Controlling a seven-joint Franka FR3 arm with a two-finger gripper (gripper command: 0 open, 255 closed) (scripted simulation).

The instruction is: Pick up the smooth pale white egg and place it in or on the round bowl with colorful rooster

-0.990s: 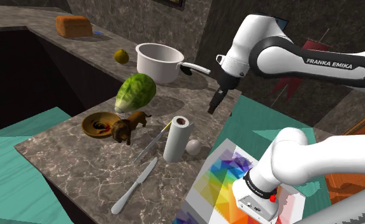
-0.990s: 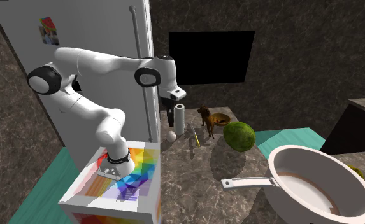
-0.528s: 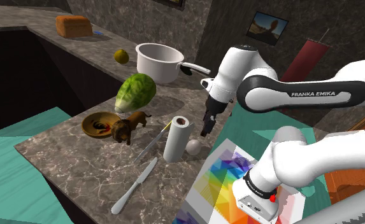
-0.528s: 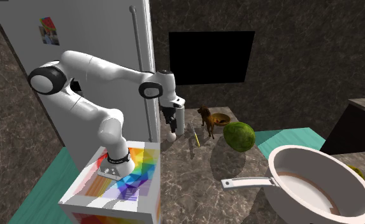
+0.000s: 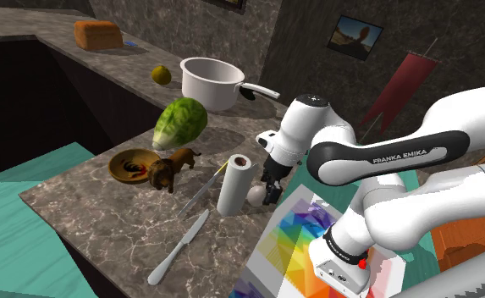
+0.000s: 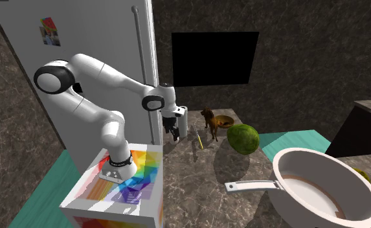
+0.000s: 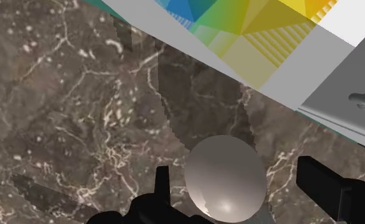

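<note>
On the marble counter [image 5: 79, 199] by the stand's edge, the arm [image 5: 376, 157] hangs low. Paper roll [image 5: 234, 184] stands just beside the target; rooster bowl [image 5: 113, 166] is well apart, past the dog figurine [image 5: 168, 169]. Gripper [image 5: 272, 193] jaws are spread, straddling the egg [image 7: 225, 178] without contact. Step looks like pre-grasp. Next move: settle lower, close gently on the round shell, lift clear of the roll.
</note>
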